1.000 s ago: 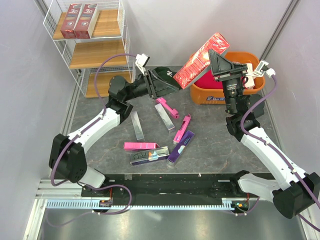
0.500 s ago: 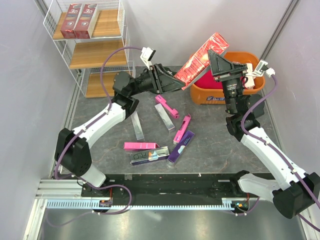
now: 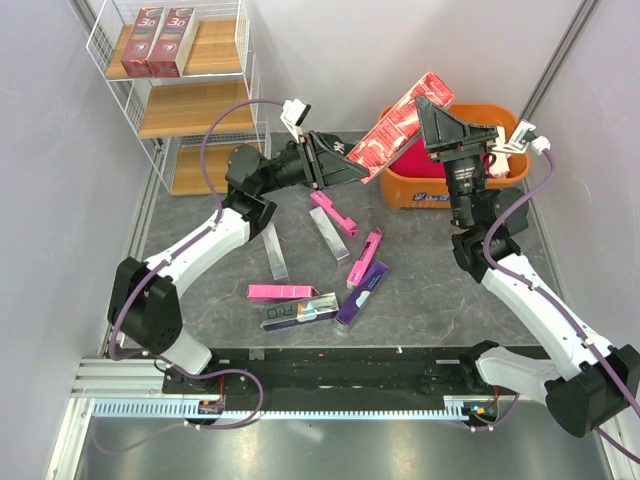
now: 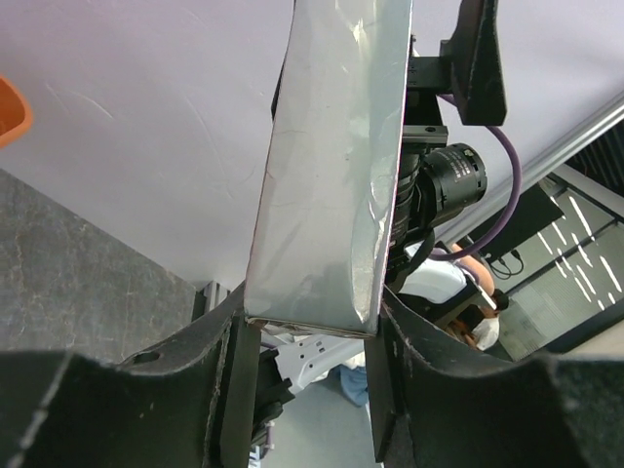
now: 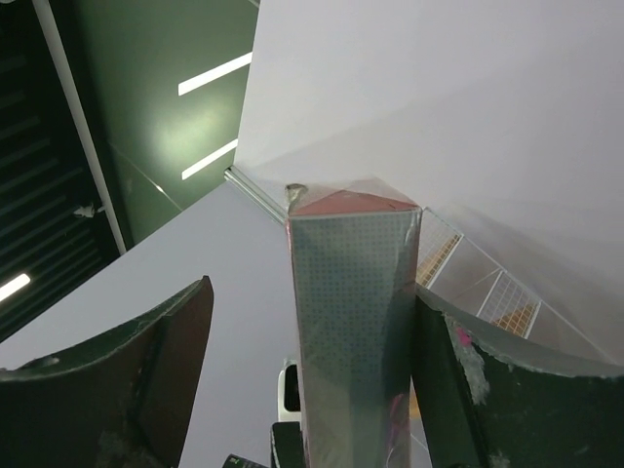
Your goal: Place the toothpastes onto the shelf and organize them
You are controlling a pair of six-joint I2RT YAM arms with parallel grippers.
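A second ago the left pincer (image 3: 360, 165) stood spread and short of the red box (image 3: 400, 125). Now it has reached in and pinches the box's lower end. The right pincer (image 3: 432, 105), clamped on the upper end back then, now stands spread around it. The box is still in mid-air, slanting up from the left pincer to the right one, above the left rim of the orange tub (image 3: 440, 192).

The left wrist view shows both fingers (image 4: 234, 361) pressed flat on the box (image 4: 331, 195), whose silver face is turned to that camera; the top view shows only its red side. The right wrist view shows a clear gap between the box (image 5: 356, 331) and one finger (image 5: 146, 370). Whether the other finger (image 5: 468, 380) touches the box, I cannot tell.

The top view shows the rest. The shelf (image 3: 215, 105) stands well apart from the left pincer, on its far side from the right pincer, with two red packs (image 3: 155, 42) on its top board. Seven loose packs (image 3: 328, 232) lie on the tabletop (image 3: 430, 270) below both pincers, toward the arm bases.
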